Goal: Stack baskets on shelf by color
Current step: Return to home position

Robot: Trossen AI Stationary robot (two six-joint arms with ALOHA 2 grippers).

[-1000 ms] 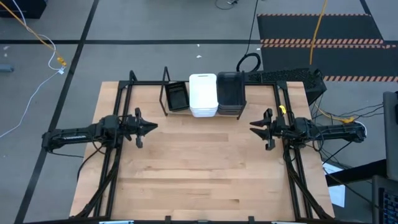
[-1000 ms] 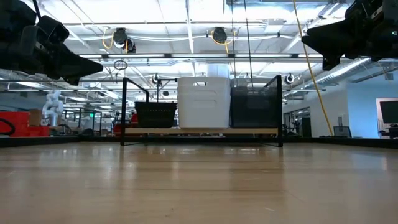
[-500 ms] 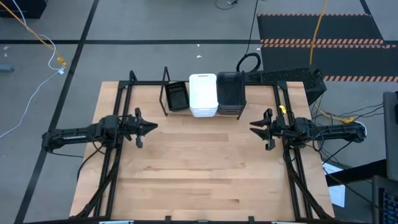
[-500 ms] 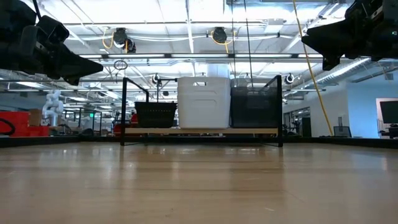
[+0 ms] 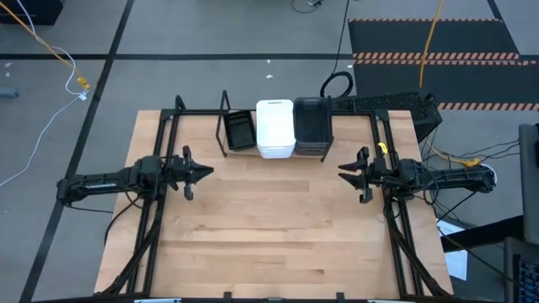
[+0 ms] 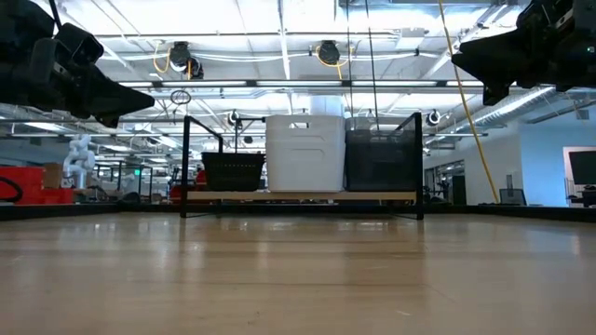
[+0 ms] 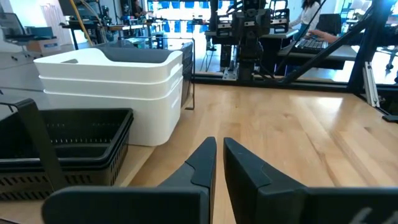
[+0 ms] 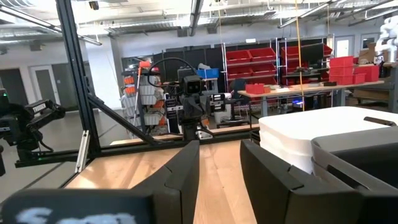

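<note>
Three stacks stand side by side on the shelf (image 6: 298, 196) at the table's far edge. The black gridded trays (image 5: 240, 129) (image 7: 62, 143) are leftmost, the white baskets (image 5: 274, 128) (image 6: 304, 154) in the middle, and the dark grey-brown baskets (image 5: 312, 126) (image 6: 380, 158) on the right. Each stack rests by its base on the light-wood ledge. My left gripper (image 5: 208, 171) (image 7: 219, 146) hovers over the table's left side, shut and holding nothing. My right gripper (image 5: 341, 172) (image 8: 219, 149) hovers over the right side, a little open and holding nothing. Both point toward the table's middle.
The wide wooden tabletop (image 5: 269, 227) spreads between and in front of the arms. Black metal frame rails (image 5: 160, 219) run along the table's left and right sides. Upright black rods (image 6: 185, 166) bound the shelf's ends. Cables and a striped mat lie on the floor beyond.
</note>
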